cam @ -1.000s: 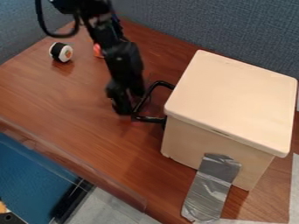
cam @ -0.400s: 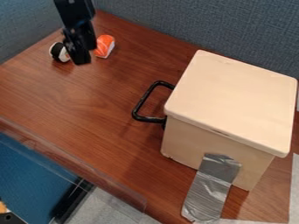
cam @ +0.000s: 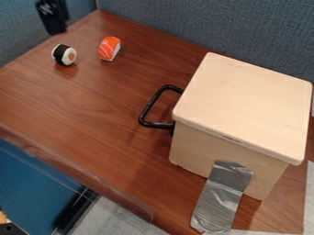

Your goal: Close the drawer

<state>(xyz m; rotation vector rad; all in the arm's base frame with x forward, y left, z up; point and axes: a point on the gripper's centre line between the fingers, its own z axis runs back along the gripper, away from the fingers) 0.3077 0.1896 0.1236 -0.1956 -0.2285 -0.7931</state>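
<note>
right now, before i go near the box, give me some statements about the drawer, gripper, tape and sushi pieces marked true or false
1. The drawer stands wide open. False: only its black handle sticks out from the wooden box.
2. The gripper is away from the handle. True.
3. The orange sushi piece lies on the box. False: it lies on the table.
4. Grey tape runs down the box's side. True.

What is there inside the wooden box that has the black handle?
Nothing inside the wooden box can be seen, because its top and walls cover it. Outside, the black handle is on one side and grey tape on another.
</note>
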